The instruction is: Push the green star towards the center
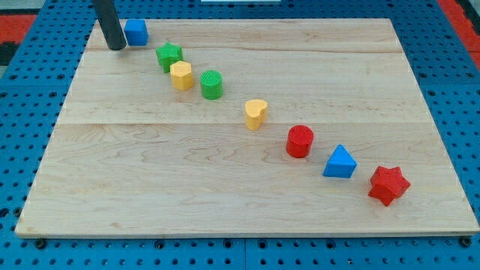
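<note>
The green star (pixel 169 55) sits near the view's top left of the wooden board (pixel 150 187). My tip (pixel 116 47) stands at the board's top left, left of the green star, and touches or nearly touches the left side of a blue cube (pixel 136 32). The star is second from the upper-left end of a diagonal row of blocks, with a yellow hexagon (pixel 181 76) just below and right of it.
The row runs down to the right: a green cylinder (pixel 211 85), a yellow heart (pixel 256 114), a red cylinder (pixel 300 141), a blue triangle (pixel 340 163), a red star (pixel 388 184). Blue pegboard (pixel 30 90) surrounds the board.
</note>
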